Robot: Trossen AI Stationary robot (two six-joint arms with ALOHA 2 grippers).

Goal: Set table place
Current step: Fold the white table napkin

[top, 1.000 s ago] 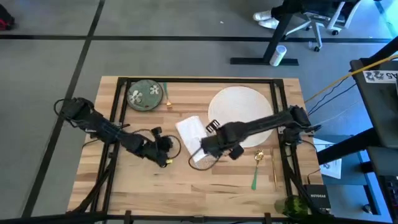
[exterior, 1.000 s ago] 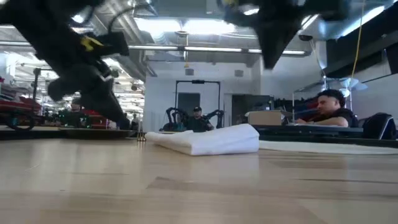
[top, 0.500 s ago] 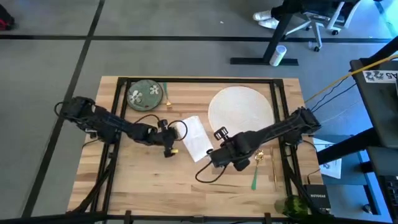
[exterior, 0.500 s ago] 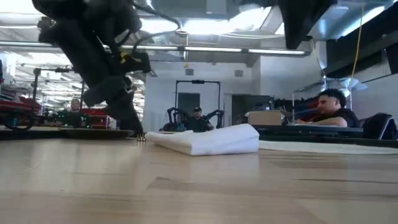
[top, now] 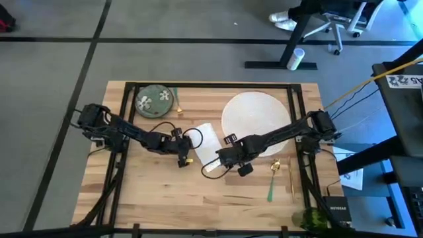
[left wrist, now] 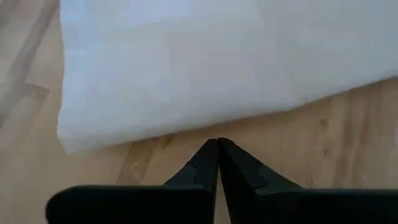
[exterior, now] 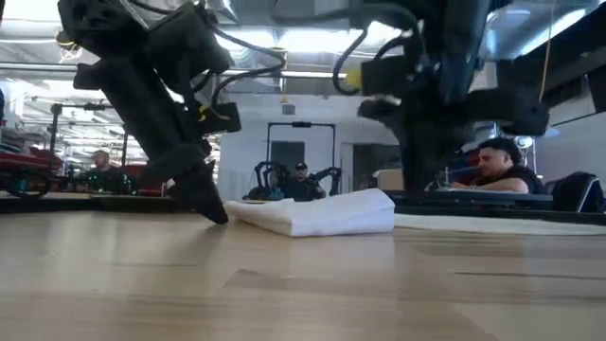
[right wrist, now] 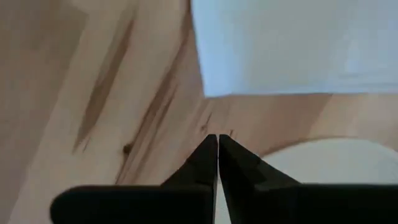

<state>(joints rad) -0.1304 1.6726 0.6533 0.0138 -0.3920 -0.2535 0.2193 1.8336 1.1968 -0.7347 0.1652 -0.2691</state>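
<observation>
Both grippers are pressed together with nothing between the fingers, as each wrist view shows the two dark tips meeting in a point. Seen from above, the left gripper [top: 186,158] sits low over the table [top: 165,192] just beside the left edge of the folded white napkin [top: 206,142]; in the low view its tip [exterior: 213,210] comes down to the wood right at the napkin's [exterior: 322,213] near corner, though whether it touches the cloth cannot be told. Its own camera shows the closed tips [left wrist: 217,152] just short of the napkin's [left wrist: 174,68] edge, over bare wood. The right gripper [top: 221,158] is at the napkin's other side, near its lower right corner, between the napkin and the large round white plate [top: 254,112]; its wrist view shows the closed tips [right wrist: 217,146] over wood, with a napkin corner [right wrist: 292,43] ahead and a curved piece of the plate [right wrist: 311,168] close by. In the low view the right arm [exterior: 445,76] stands behind the napkin. Toward the far left corner of the table lies the small green flowered dish [top: 154,101], with a gold piece of cutlery [top: 178,102] just beside it. A green-handled gold spoon and a thin all-gold piece of cutlery [top: 272,180] lie near the right edge, below the plate, and a green tumbler [top: 308,218] shows at the near right corner. A seated person [exterior: 502,166] shows in the room behind the table.
</observation>
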